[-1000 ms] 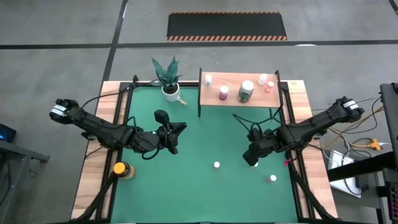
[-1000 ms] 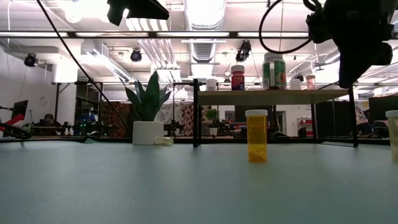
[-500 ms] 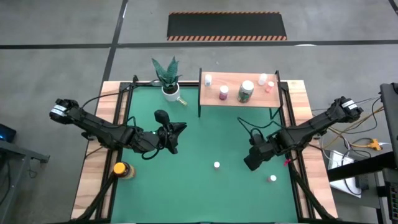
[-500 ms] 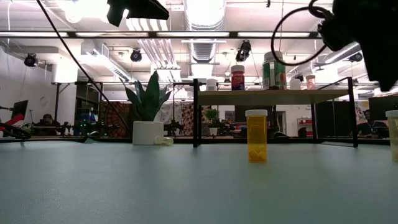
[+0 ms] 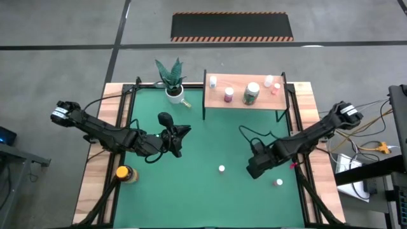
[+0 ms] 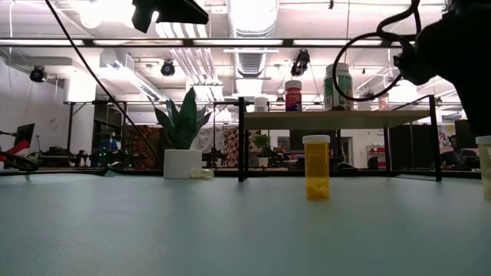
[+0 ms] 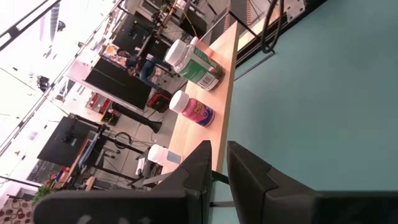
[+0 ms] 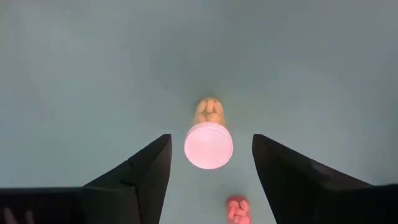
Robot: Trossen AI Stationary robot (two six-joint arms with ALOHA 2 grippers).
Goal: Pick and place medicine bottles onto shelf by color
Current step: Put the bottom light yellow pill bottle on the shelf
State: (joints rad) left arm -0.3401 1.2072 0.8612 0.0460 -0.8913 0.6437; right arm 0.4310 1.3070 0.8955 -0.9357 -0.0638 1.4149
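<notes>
So the whole next move hangs on one thing: the right claw (image 8: 210,163) is spread wide with nothing in it, and an orange bottle (image 8: 209,140) stands upright right in the gap between its fingers, white cap facing the wrist camera. You're looking down its long axis, so the bottle is vertical and the claw sits above it, pointing down at the counter (image 5: 210,140).

In the high view the right claw (image 5: 257,166) is in the lower right part of the green mat. Two white-capped bottles are close by there, one (image 5: 221,169) to its left and one (image 5: 278,182) lower right. I honestly can't say for sure which of them is the one between the fingers. A small pinkish bit shows at the bottom of the wrist picture too, can't tell what it is.

The left claw (image 5: 175,140) just hangs over the mat left of center, fingers nearly closed and holding nothing, so the right arm is clearly the nearer one.

The shelf (image 5: 245,89) is at top center-right, already carrying several bottles. My guess: drop straight down, then close.
</notes>
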